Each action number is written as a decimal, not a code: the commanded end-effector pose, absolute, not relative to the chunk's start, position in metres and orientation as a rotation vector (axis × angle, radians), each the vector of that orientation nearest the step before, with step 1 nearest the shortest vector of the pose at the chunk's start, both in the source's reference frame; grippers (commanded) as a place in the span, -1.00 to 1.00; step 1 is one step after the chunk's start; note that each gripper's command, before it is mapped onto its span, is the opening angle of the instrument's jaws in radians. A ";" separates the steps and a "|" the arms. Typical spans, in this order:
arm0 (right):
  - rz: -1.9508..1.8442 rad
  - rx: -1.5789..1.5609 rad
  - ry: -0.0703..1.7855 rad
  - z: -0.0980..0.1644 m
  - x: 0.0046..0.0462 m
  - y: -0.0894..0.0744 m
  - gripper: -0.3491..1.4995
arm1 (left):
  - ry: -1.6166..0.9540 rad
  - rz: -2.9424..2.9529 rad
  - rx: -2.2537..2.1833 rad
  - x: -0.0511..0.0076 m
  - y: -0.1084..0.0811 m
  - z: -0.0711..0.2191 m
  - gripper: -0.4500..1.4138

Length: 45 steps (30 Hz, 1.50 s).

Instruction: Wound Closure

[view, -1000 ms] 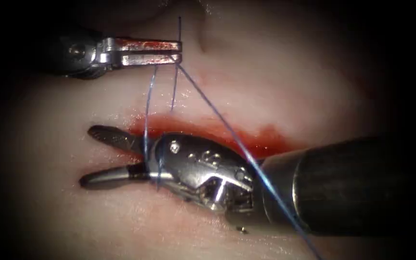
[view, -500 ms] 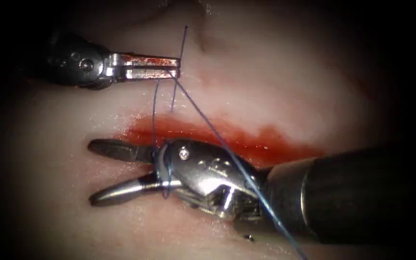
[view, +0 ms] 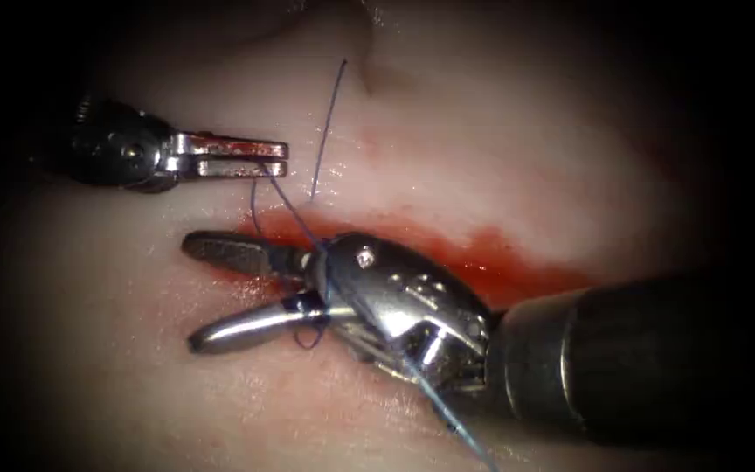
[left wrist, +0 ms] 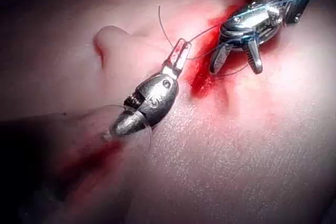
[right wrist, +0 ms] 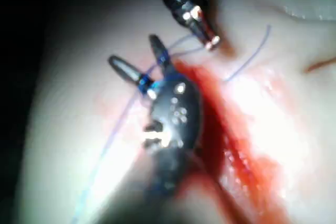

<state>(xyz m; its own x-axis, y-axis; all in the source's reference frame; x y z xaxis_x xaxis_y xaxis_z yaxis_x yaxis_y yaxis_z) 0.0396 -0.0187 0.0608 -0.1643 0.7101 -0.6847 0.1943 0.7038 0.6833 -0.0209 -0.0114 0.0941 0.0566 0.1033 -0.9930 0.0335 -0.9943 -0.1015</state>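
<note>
- Left arm's tool [view: 277, 157]: a short steel needle driver with red-smeared, flat jaws pressed together on the thread [view: 286, 203], which leaves their tip; its shaft fades into the dark margin at the endoscope view's left edge.
- Right arm's tool [view: 211, 293]: a polished, rounded wrist housing with two slim, blunt jaws spread apart in a V and holding nothing; the thread is looped around the neck where the jaws meet the housing. Its dark shaft runs off the right edge.
- Thread: thin, blue-violet. From the left arm's jaws one strand drops to the loop on the right arm's tool, and a slack bight hangs just below the lower jaw. A pale strand passes over the housing and is cut off by the lower edge.
- Free thread end [view: 329, 122]: a gently curved strand rising from the upper lip of the cut, its tip lying loose over the tissue.
- Needle: cannot be made out in these pictures.
- Tissue [view: 500, 149]: pale, moist, glistening pork belly, with a raised fold near the top.
- Cut [view: 482, 258]: a slanting slit filled with red fluid [view: 447, 245]; its middle is hidden under the right arm's housing.
- Open room: bare tissue lies below and left of the spread jaws; the two tools stand near each other, not touching.
- Left wrist view: left arm's tool [left wrist: 178, 56], right arm's tool [left wrist: 236, 64].
- Right wrist view: right arm's tool [right wrist: 134, 59], thread wrapped at the jaw base.
</note>
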 end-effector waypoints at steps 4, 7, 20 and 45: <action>0.575 0.743 1.741 0.062 0.0396 -0.019 0.20 | -0.140 2.101 -2.253 -0.0209 -0.012 0.095 -1.00; 0.591 0.751 1.758 0.062 0.0396 -0.019 0.18 | -0.130 2.088 -2.257 -0.0206 -0.012 0.094 -1.00; 0.619 0.755 1.782 0.062 0.0393 -0.019 0.18 | -0.129 2.063 -2.277 -0.0191 -0.016 0.093 -1.00; 0.676 0.732 1.806 0.062 0.0380 -0.017 0.18 | -0.139 2.064 -2.290 -0.0183 -0.020 0.091 -1.00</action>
<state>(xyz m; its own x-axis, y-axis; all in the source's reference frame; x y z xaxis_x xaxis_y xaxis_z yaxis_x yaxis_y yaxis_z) 0.0375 -0.0165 0.0611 -0.2878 0.7446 -0.6023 0.1654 0.6581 0.7345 -0.0179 -0.0192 0.0903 0.1007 0.1010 -0.9898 0.0279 -0.9947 -0.0987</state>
